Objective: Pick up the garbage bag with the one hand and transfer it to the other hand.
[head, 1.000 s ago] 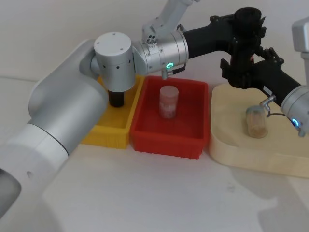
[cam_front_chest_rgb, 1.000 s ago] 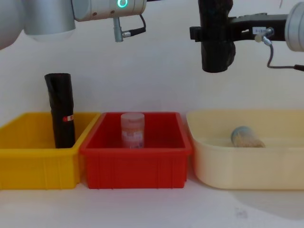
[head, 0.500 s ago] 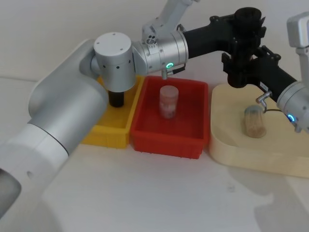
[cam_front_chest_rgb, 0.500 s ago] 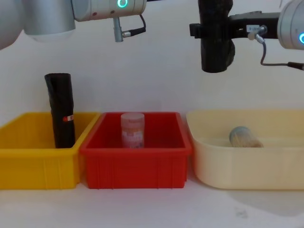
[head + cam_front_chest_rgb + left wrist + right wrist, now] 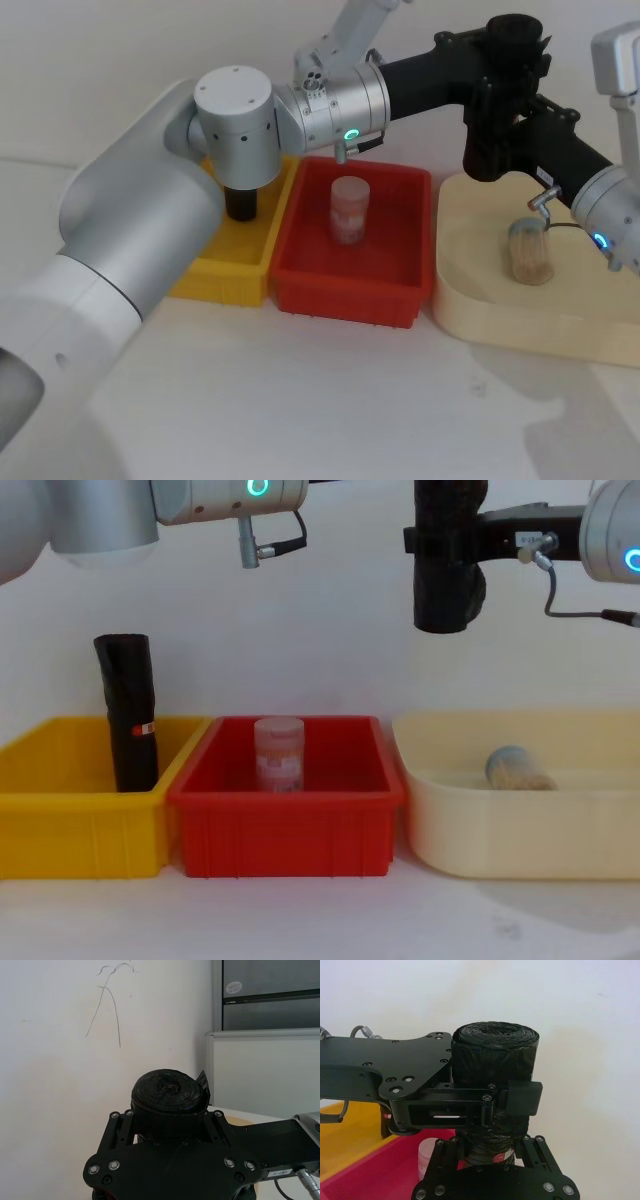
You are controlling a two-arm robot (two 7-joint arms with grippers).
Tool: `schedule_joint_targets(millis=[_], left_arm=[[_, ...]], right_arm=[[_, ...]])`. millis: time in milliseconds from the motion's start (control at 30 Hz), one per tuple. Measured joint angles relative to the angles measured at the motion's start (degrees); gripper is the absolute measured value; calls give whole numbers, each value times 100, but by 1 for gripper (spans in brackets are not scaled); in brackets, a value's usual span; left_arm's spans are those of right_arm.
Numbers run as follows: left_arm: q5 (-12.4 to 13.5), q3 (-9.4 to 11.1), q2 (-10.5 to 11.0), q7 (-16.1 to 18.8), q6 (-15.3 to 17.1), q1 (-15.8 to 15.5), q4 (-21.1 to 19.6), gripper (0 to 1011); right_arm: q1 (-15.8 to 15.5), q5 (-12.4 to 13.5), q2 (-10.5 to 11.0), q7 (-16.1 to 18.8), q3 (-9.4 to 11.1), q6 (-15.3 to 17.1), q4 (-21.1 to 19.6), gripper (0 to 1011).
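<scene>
we see both the one hand (image 5: 485, 1110) & the other hand (image 5: 487, 1160) clenched on the garbage bag (image 5: 447, 570) mid-air; if 1 lets go before the other's grip is firm, we'd guess it drops.

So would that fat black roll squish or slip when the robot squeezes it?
The garbage bag is tightly wound plastic, so it probably gives slightly without flopping. Its glossy film may slip, though both the left gripper and right gripper clamp it upright.

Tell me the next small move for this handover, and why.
Probably open the left gripper's jaws. Both it and the right gripper appear clamped on the garbage bag, held upright in mid-air, so releasing would finish the transfer.
</scene>
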Motion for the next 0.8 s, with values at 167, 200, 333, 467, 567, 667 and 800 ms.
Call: schedule_joint_targets(millis=[167, 200, 333, 467, 567, 667, 800], left_arm=[[0, 0, 0, 0, 0, 0, 0, 503], [0, 1, 0, 0, 0, 0, 0, 503], [0, 2, -1, -2, 0, 0, 0, 558], [0, 2, -1, -2, 0, 0, 0, 684], [0, 2, 0, -2, 0, 0, 0, 776], [0, 2, 0, -2, 0, 0, 0, 870], [0, 1, 0, -2, 0, 0, 0, 965]], right_arm=[[7, -4, -4, -3, -3, 0, 6, 514], [7, -4, -5, -3, -4, -1, 7, 514], [10, -7, -7, -4, -7, -1, 9, 514], [11, -11, -10, -4, -7, -1, 10, 514], [11, -22, -10, -9, -2, 0, 10, 514], [0, -56, -10, -55, 11, 1, -5, 514], [-41, -122, -9, -165, 53, 21, -63, 514]])
